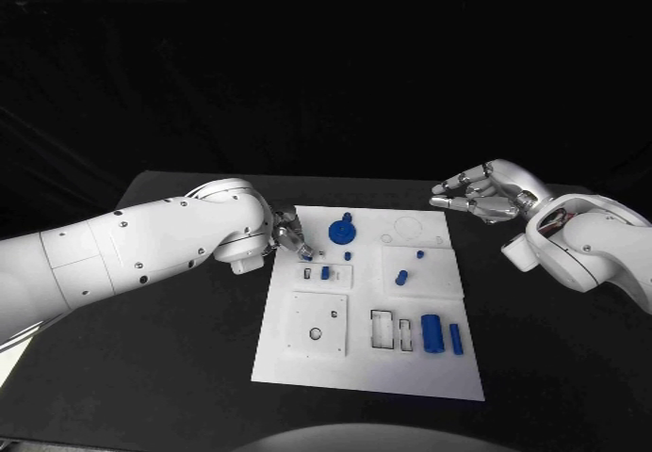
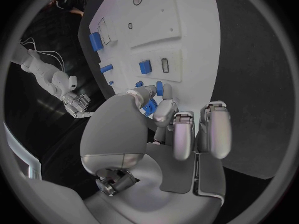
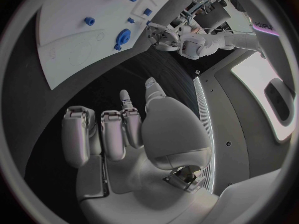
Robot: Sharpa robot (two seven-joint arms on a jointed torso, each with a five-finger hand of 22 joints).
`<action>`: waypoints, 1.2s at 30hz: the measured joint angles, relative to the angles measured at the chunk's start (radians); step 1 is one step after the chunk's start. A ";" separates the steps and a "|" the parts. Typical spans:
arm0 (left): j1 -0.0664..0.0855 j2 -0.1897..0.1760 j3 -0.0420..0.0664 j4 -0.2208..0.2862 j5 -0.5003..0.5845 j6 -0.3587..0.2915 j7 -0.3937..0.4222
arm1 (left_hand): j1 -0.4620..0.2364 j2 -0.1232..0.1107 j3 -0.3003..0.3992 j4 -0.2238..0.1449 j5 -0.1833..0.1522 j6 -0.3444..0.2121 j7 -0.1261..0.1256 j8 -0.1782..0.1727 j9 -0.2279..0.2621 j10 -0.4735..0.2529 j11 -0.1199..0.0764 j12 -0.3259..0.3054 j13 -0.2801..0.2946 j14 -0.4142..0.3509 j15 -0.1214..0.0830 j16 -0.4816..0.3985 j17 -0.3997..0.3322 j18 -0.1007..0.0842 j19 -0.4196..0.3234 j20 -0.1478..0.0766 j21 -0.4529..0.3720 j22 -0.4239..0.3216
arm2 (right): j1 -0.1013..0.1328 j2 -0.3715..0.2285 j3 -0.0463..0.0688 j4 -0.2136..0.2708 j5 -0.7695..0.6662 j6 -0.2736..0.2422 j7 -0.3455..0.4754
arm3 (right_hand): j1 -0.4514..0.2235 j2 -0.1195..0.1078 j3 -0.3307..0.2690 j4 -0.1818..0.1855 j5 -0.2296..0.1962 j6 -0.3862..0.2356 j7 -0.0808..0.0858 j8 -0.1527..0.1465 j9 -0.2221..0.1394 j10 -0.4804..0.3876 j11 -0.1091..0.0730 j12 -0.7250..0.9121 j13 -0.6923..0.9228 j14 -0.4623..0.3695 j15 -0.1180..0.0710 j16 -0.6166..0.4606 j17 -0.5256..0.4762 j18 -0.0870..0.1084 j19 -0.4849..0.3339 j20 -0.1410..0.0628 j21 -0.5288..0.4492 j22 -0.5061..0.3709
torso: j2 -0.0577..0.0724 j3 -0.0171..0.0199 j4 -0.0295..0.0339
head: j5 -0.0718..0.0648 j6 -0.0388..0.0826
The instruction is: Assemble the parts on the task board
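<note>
The white task board lies mid-table. A round blue part with a stub lies near its far edge. Small blue pegs stand further in, and one blue piece sits in a small socket plate. Two long blue blocks lie at the near right. My left hand hovers over the board's far left corner, thumb and finger holding a small blue part. In the left wrist view the round part shows between its thumb and fingers. My right hand hangs off the far right corner, fingers curled in, empty.
A raised white plate with a round hole and two slotted sockets sit on the board's near half. Black table surrounds the board on all sides. My bulky left forearm lies along the table's left side.
</note>
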 measured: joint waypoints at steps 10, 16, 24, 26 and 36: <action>-0.023 -0.025 -0.001 0.059 -0.044 -0.052 -0.022 | -0.013 -0.003 0.013 -0.008 0.000 0.000 0.000 0.005 0.002 0.005 -0.002 -0.002 -0.008 0.000 0.000 0.000 0.000 0.000 0.004 -0.004 0.004 0.000 | 0.000 0.000 0.000 0.001 0.000 0.001 0.000 | 0.000 0.000 0.000 0.000 0.000 0.000 0.000 0.000 0.000 0.000 0.000 0.000 0.000 0.000 0.000 0.000 0.000 0.000 0.000 0.000 0.000 0.000 | -0.001 0.0003 0.0012 | 0.001 -0.005; -0.029 -0.028 -0.001 0.072 -0.058 -0.050 -0.038 | -0.014 -0.004 0.017 -0.008 0.000 0.000 0.000 0.005 0.003 0.005 -0.002 -0.006 -0.012 0.000 0.000 0.000 0.000 0.000 0.004 -0.004 0.004 0.000 | 0.000 -0.001 -0.001 0.001 0.000 0.001 0.000 | 0.000 0.000 0.000 0.000 0.000 0.000 0.000 0.000 0.000 0.000 0.000 0.000 0.000 0.000 0.000 0.000 0.000 0.000 0.000 0.000 0.000 0.000 | 0.000 0.0003 0.0007 | 0.002 -0.008; -0.031 -0.030 -0.001 0.074 -0.066 -0.028 -0.050 | -0.029 -0.011 0.032 -0.021 -0.001 0.002 -0.002 0.010 0.003 0.005 -0.002 -0.010 -0.017 0.000 0.000 0.000 0.000 0.000 0.004 -0.004 0.004 0.000 | 0.000 -0.002 -0.001 0.002 0.000 0.001 0.000 | 0.000 0.000 0.000 0.000 0.000 0.000 0.000 0.000 0.000 0.000 0.000 0.000 0.000 0.000 0.000 0.000 0.000 0.000 0.000 0.000 0.000 0.000 | 0.000 0.0002 0.0001 | 0.003 -0.013; -0.031 -0.030 -0.001 0.074 -0.067 -0.021 -0.051 | -0.030 -0.012 0.032 -0.021 -0.001 0.002 -0.002 0.010 0.003 0.005 -0.002 -0.010 -0.018 0.000 0.000 0.000 0.000 0.000 0.004 -0.004 0.007 0.000 | 0.000 -0.002 -0.001 0.002 0.000 0.001 0.000 | 0.000 0.000 0.000 0.000 0.000 0.000 0.000 0.000 0.000 0.000 0.000 0.000 0.000 0.000 0.000 0.000 0.000 0.000 0.000 0.000 0.000 0.000 | 0.000 0.0003 0.0001 | 0.003 -0.014; -0.034 -0.028 -0.002 0.071 -0.066 0.014 -0.054 | -0.033 -0.015 0.036 -0.025 0.003 0.002 -0.002 0.010 0.005 0.005 -0.001 -0.010 -0.019 -0.004 -0.003 0.000 0.000 0.000 0.004 -0.004 0.008 0.000 | 0.000 -0.002 -0.001 0.003 0.000 0.002 0.000 | 0.000 0.000 0.000 0.000 0.000 0.000 0.000 0.000 0.000 0.000 0.000 0.000 0.000 0.000 0.000 0.000 0.000 0.000 0.000 0.000 0.000 0.000 | 0.000 0.0002 0.0000 | 0.003 -0.019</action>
